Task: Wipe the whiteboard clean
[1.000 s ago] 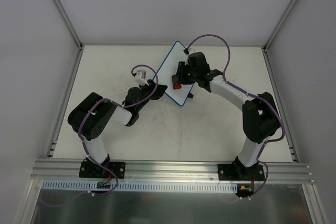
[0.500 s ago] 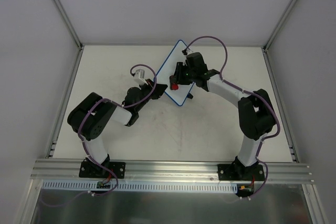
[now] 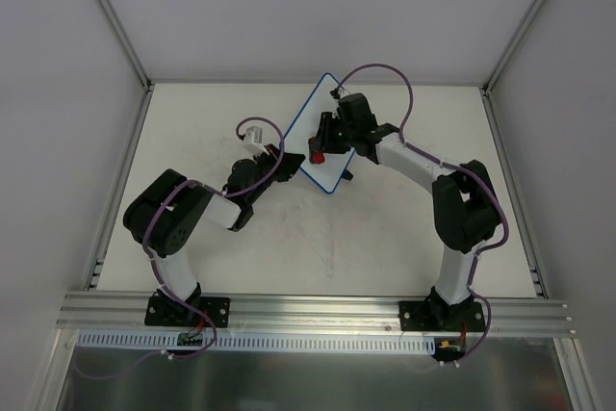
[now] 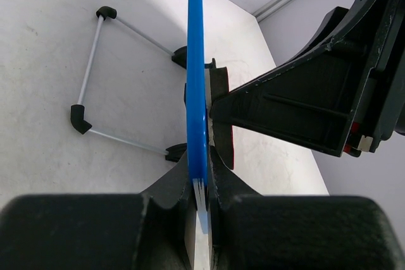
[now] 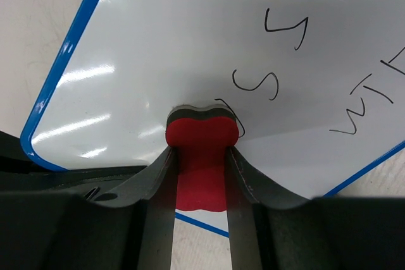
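Two claws meet at the whiteboard [image 3: 308, 122]. The left claw [image 4: 200, 178] is clamped on its blue rim. The right claw [image 5: 201, 156] is clamped on a red eraser [image 5: 201, 136], which touches the board face just ahead of the fingers, beside black handwriting [image 5: 272, 83].

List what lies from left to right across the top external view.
From the left: left arm's elbow → left gripper → whiteboard → right arm's elbow. The right gripper and its red eraser overlap the whiteboard, so they are left out.
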Controlling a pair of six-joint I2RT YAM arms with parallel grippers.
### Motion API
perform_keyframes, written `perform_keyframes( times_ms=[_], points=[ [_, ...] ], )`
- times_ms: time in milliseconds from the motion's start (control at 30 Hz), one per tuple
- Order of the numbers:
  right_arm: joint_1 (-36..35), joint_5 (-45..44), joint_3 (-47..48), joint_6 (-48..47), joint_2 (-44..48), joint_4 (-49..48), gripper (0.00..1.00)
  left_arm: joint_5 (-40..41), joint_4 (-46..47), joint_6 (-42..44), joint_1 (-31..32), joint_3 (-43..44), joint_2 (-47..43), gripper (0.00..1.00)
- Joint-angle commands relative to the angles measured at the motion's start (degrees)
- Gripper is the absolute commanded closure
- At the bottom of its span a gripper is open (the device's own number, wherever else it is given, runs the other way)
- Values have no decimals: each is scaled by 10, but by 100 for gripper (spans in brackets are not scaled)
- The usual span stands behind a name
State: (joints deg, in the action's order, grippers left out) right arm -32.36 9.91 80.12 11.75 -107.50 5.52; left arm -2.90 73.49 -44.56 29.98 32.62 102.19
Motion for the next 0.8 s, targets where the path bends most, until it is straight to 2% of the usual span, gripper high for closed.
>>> perform_keyframes(
  times_ms=[0,267,500,767],
  points=[
    [5,-6,27,-11,-25,33,100,18,228,26,-11,-4,-2,100],
    [30,-14,4,-2,-44,44,100,-11,228,-36,-47,-4,12,100],
    [56,-3,-15,20,-59,33,100,-30,228,-38,-56,-7,8,100],
    [11,16,21,-17,-38,12,100,-58,228,-39,-59,7,14,100]
  ],
)
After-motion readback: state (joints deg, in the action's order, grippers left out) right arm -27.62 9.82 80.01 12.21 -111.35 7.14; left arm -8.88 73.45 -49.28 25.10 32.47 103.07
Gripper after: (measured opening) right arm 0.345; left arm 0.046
